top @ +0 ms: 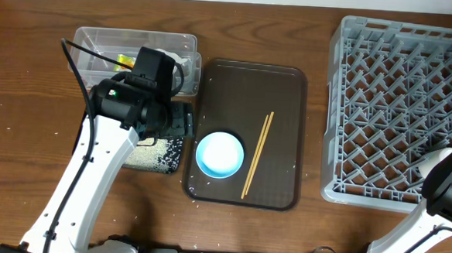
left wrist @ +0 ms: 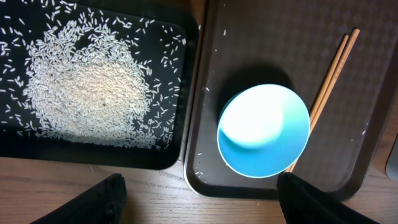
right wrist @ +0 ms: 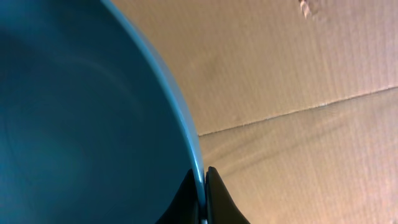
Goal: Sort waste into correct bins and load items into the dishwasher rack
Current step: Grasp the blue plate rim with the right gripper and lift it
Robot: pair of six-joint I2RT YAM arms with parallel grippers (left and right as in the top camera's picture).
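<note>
The left gripper (left wrist: 200, 186) is hanging spread wide and carrying nothing, its two dark fingertips (left wrist: 106, 199) showing at the bottom edge of the left wrist view. Directly under it, the wooden surface (left wrist: 155, 193) is meeting the near edges of two trays. Ahead of it and to its left, the black tray (left wrist: 93, 157) is lying flat, with the rice grains (left wrist: 93, 87) sitting heaped in its middle and scattering thinly toward its walls. Ahead and to its right, the brown serving tray (left wrist: 249, 37) is carrying the pale-blue bowl (left wrist: 263, 130), which is standing upright close to the right fingertip. The chopsticks (left wrist: 333, 74) are lying side by side just beyond the bowl, angling away from the gripper. A few stray grains are lying on the brown serving tray's left edge.

In the overhead view, the clear tub (top: 99, 38) is sitting past the left arm, with the yellow-green wrapper (top: 125, 60) lying inside it.

The right gripper (right wrist: 202, 177) is pinching the rim of the blue plate (right wrist: 81, 124). The plate is filling the space to its left, and brown cardboard (right wrist: 298, 74) is lying behind to its right. The dishwasher rack (top: 397, 112) is standing on the far right of the surface, beside the right arm.
</note>
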